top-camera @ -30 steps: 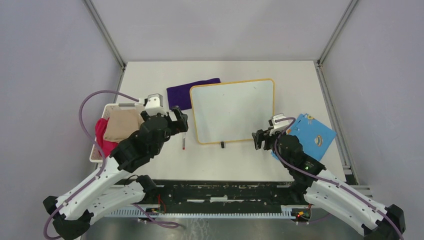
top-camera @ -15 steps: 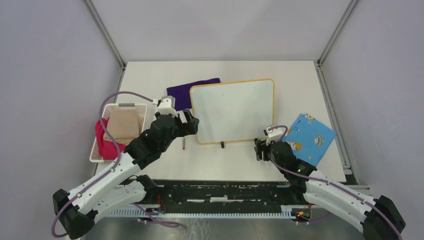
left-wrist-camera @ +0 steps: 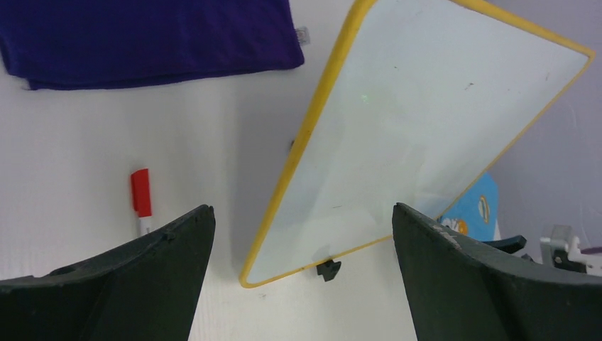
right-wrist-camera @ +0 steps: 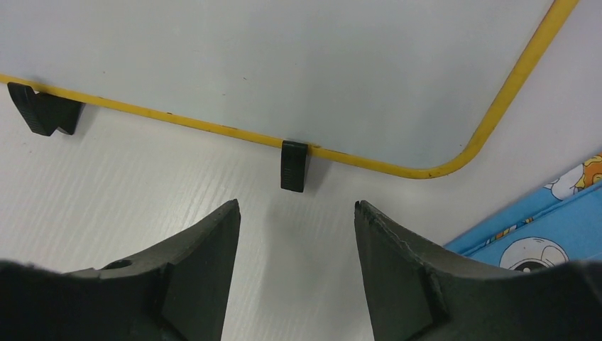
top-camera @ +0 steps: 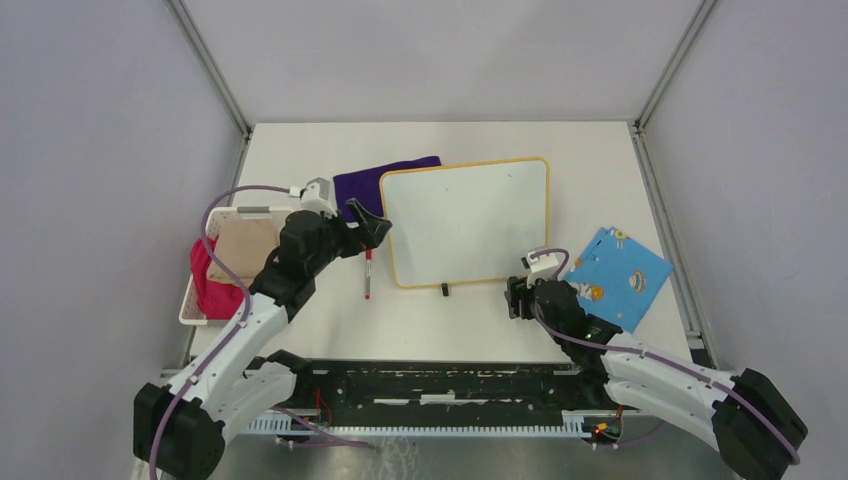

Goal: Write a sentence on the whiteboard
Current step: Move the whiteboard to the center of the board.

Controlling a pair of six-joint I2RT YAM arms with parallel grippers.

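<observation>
The whiteboard [top-camera: 467,220], white with a yellow frame and two black feet on its near edge, lies flat at the table's middle; it shows in the left wrist view [left-wrist-camera: 419,135] and the right wrist view [right-wrist-camera: 284,64]. No red sentence shows on it. A red-capped marker [top-camera: 367,276] lies left of the board, also in the left wrist view [left-wrist-camera: 140,201]. My left gripper [top-camera: 372,226] is open and empty above the board's left edge. My right gripper [top-camera: 517,297] is open and empty just near the board's right foot [right-wrist-camera: 294,165].
A purple cloth [top-camera: 375,185] lies behind-left of the board. A white basket [top-camera: 193,300] with tan and pink cloths stands at the left. A blue patterned cloth [top-camera: 620,275] lies at the right, beside my right arm.
My left gripper has moved right and away from the basket toward the board's left edge. My right gripper has drawn back toward me, below the board's near edge.
</observation>
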